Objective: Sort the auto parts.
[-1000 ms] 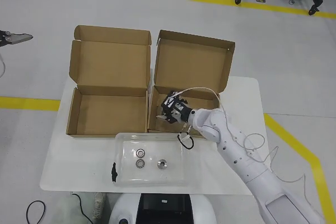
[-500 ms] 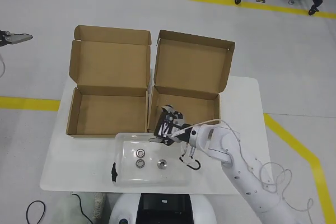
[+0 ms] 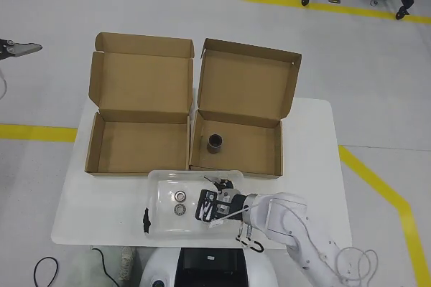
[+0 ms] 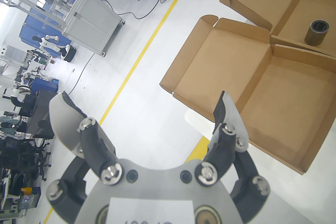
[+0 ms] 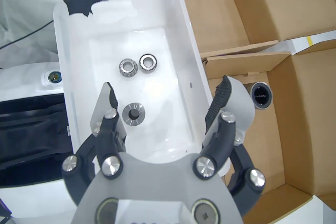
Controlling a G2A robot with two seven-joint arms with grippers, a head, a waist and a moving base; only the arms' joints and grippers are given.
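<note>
My right arm is folded back close in front of the robot, forearm across the near edge of the worktop (image 3: pixel 309 143). Its right claw (image 3: pixel 205 206) points down into the clear plastic bin (image 3: pixel 158 215). The claw's fingers are spread wide and nothing is between the pads.

My left arm is held far out to the side, off the worktop. The left claw (image 4: pixel 143 104) hangs over the floor, also spread wide and carrying nothing.

A second ago the right claw was inside the right cardboard box (image 3: pixel 251 151), at the spot where a dark cylinder (image 3: pixel 215 143) now stands. Half a second ago it was crossing the box's near wall. Now it is over the bin, and the cylinder stands upright on its own, near the box's left wall. The left arm has not moved.

In the right wrist view, a silver cone-shaped part (image 5: pixel 133 114) lies on the bin floor between the claw's fingers, close to one pad. I cannot tell how far above it the claw is. Two ring bearings (image 5: pixel 128 68) sit side by side farther along the bin, beyond the fingertips. The left cardboard box (image 3: pixel 140 147) stands open beside the right one.
</note>
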